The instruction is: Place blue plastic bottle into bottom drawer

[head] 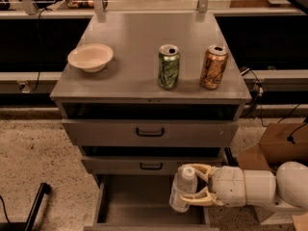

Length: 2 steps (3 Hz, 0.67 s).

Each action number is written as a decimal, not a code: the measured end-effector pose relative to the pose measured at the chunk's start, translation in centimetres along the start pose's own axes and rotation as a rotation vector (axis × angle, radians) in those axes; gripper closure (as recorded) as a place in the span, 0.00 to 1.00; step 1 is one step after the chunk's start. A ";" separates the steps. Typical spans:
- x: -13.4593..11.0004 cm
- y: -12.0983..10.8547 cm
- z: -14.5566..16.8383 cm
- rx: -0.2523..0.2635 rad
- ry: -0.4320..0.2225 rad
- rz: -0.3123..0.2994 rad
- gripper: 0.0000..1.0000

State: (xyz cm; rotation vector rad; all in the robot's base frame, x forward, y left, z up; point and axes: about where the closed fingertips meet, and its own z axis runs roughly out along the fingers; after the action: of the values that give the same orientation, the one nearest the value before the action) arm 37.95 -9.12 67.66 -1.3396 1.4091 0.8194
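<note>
your gripper (pixel 185 186) sits low at the right of the view, in front of the grey metal cabinet (pixel 96 88), with its white arm (pixel 260 186) reaching in from the right edge. the two tan fingers (pixel 201 169) are clenched on the blue plastic bottle (pixel 181 196) — one crosses it just below the white cap (pixel 187 171), the other wraps the lower body.

the bottle is cap up and tilted a little. it is held over the right part of the bottom drawer (pixel 134 201). that drawer is pulled out toward you, a shallow grey tray. the bottle's base hangs near its right wall, but you cannot tell from this view whether the base touches the drawer floor.

above the open tray you have the middle drawer (pixel 115 165) and the top drawer (pixel 106 132), each with a black handle at its centre. the bottle's cap sits just below the front of the middle drawer, to the right of its handle.

on the cabinet's flat top you see three things, well apart from the gripper:
- a white bowl (pixel 90 57) at the left
- a green can (pixel 168 66) upright near the middle
- an orange-brown can (pixel 213 67) upright beside it, to the right, the two near but not touching

a cardboard box (pixel 281 143) stands on the speckled floor (pixel 33 153) to the right of the cabinet, behind the arm — and a black bar (pixel 36 208) slants across the lower left corner.
</note>
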 end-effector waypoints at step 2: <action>3.6 -1.7 2.2 0.020 -0.047 0.012 1.00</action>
State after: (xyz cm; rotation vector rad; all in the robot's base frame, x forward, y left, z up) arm 40.39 -8.48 63.93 -1.2901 1.3866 0.8366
